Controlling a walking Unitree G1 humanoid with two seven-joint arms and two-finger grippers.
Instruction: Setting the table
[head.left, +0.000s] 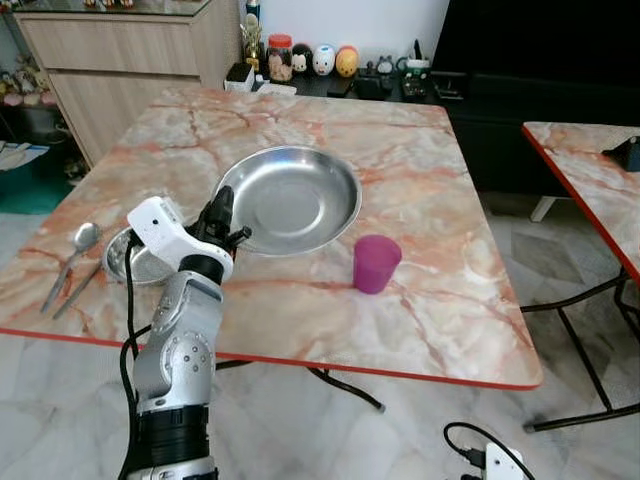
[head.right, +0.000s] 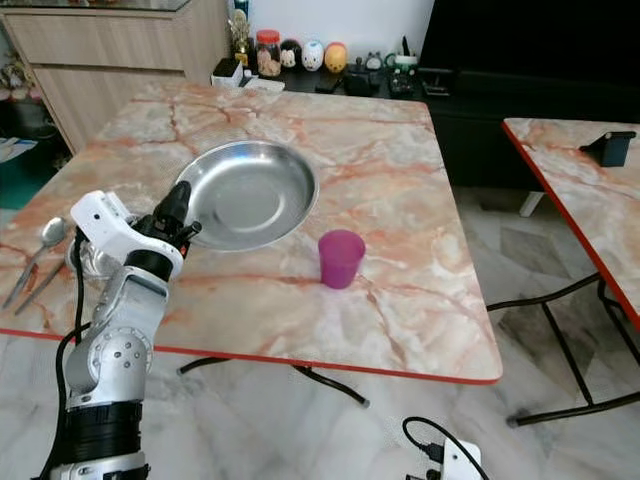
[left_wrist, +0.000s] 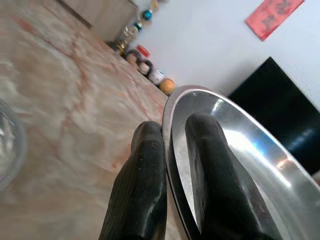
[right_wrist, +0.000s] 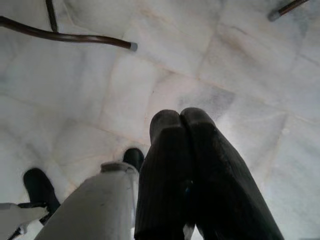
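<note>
Steel plate (head.left: 295, 197) is up in the air over the desk w/ left hand (head.left: 222, 214) pinched tight on its near rim, one finger inside, one under, prob to move it. Purple cup (head.left: 376, 263) just right of the hand; small bowl (head.left: 135, 258) & spoon (head.left: 78, 244) to its left. Right hand (right_wrist: 182, 131) hangs closed, empty, over the floor. Marble desk (head.left: 420, 190), cabinet (head.left: 120, 55) beyond.

Left gripper (head.left: 222, 205) grips a steel plate (head.left: 292, 197) at its nine o'clock edge; purple cup (head.left: 376, 263) at four o'clock.
</note>
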